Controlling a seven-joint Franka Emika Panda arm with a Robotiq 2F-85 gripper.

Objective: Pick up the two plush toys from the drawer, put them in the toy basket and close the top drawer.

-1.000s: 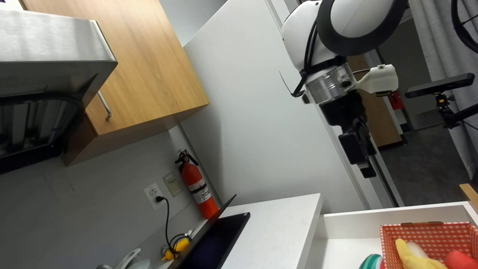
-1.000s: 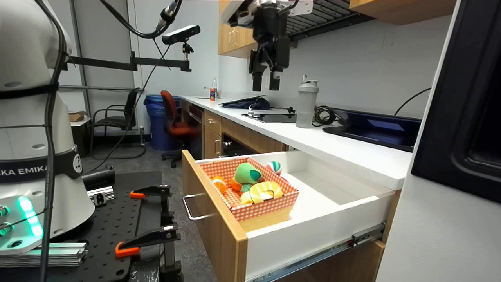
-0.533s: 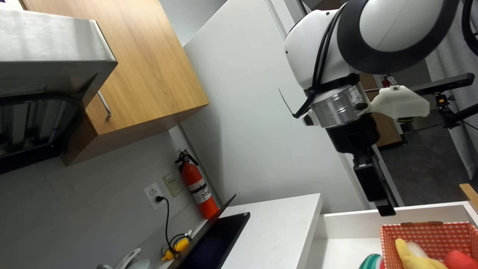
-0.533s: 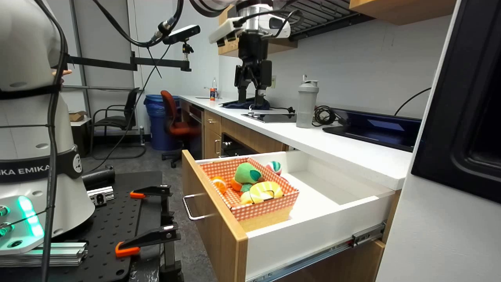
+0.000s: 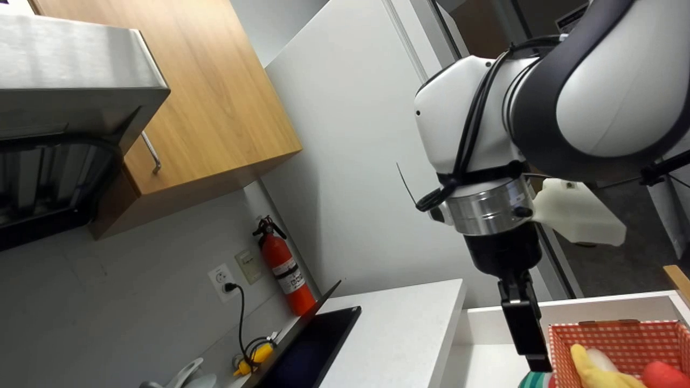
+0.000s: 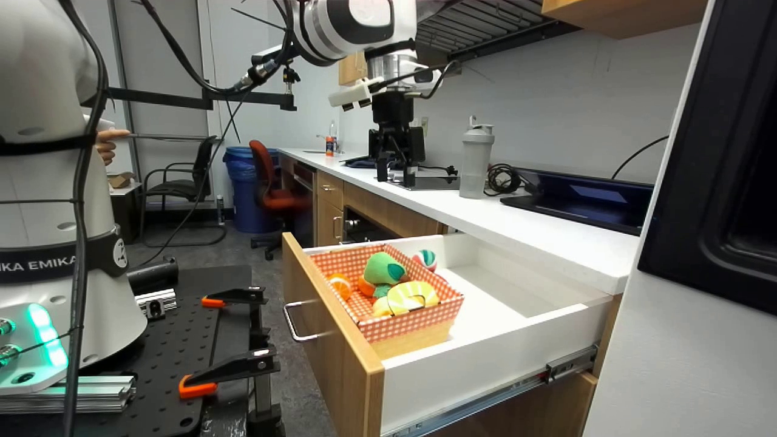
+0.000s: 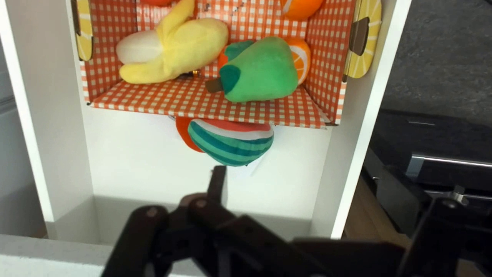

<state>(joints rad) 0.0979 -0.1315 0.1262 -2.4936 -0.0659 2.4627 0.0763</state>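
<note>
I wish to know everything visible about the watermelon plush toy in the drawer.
The watermelon plush toy looks like a soft fabric slice, with red flesh, a white band and a curved rind striped in lighter and darker teal-green. It lies in the open drawer, outside the checked basket, with the rind facing away from it. In the wrist view it partly covers a red-orange toy; whether it touches this or the basket cannot be told. The gripper is above, not touching it.

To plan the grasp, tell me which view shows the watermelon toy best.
The wrist view: the watermelon toy shows nearly whole. Each exterior view shows only part: the frame's bottom cuts it off, or the basket partly hides it.
</note>
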